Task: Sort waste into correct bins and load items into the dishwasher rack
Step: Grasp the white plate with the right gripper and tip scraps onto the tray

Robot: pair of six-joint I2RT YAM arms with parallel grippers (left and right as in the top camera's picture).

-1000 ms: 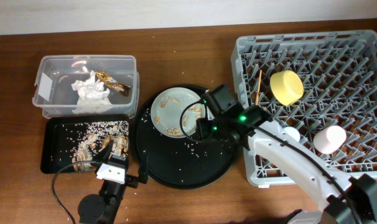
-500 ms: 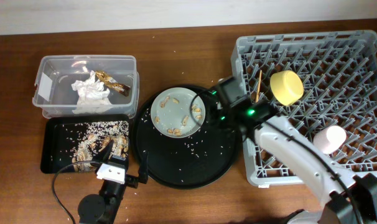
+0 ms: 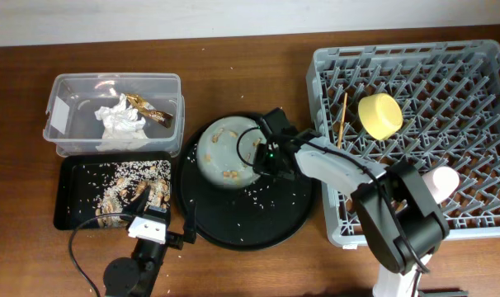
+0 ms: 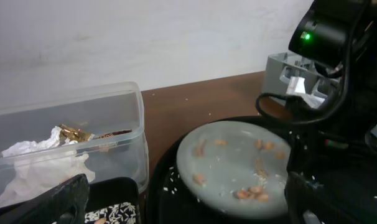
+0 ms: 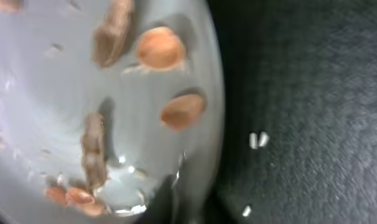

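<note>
The pale grey plate (image 3: 221,153) with tan food scraps (image 3: 230,173) lies on the round black tray (image 3: 250,219). My right gripper (image 3: 266,155) is shut on its right rim. In the right wrist view one dark finger (image 5: 190,202) lies over the plate's (image 5: 64,93) edge beside the scraps (image 5: 157,48). My left gripper (image 3: 148,221) is open and empty at the front edge of the shallow black tray (image 3: 68,194), which holds rice and scraps. The clear tub (image 3: 64,111) holds the napkin (image 3: 120,122) and wrapper (image 3: 151,110). The yellow bowl (image 3: 379,115), chopsticks (image 3: 342,120) and pink cup (image 3: 441,178) are in the rack (image 3: 464,74). The blue cup is hidden.
Loose rice grains (image 3: 258,194) lie on the round black tray. The right arm's elbow (image 3: 398,198) reaches over the middle of the rack's front part. In the left wrist view the plate (image 4: 238,165) and the right arm (image 4: 338,74) stand ahead, with the tub (image 4: 114,130) to the left.
My right gripper swung right toward the rack's edge, then back left onto the plate's right rim. The plate has shifted slightly left. The left arm has not moved.
</note>
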